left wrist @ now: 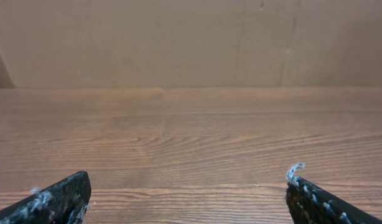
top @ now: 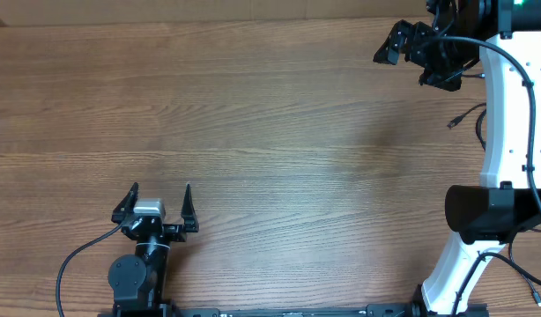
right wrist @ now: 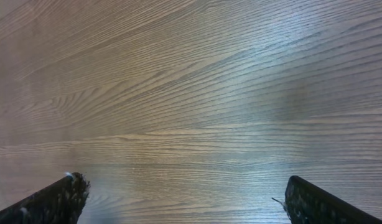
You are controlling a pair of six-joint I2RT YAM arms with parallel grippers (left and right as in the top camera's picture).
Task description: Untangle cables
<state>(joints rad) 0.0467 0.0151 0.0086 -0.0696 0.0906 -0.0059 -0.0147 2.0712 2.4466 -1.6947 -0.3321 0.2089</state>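
While my wrist views show only wooden table (left wrist: 191,137) and a beige wall, the overhead shows a cable (top: 460,117) beside the right arm (top: 504,132). Left gripper (top: 160,188) and right gripper (top: 401,69) have fingers (left wrist: 60,199) spread.

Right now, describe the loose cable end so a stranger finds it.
On the table's right side stands a white arm. Left of it lies a thin black cable end with a small plug, loose on the wood, unlike the arm's wires.
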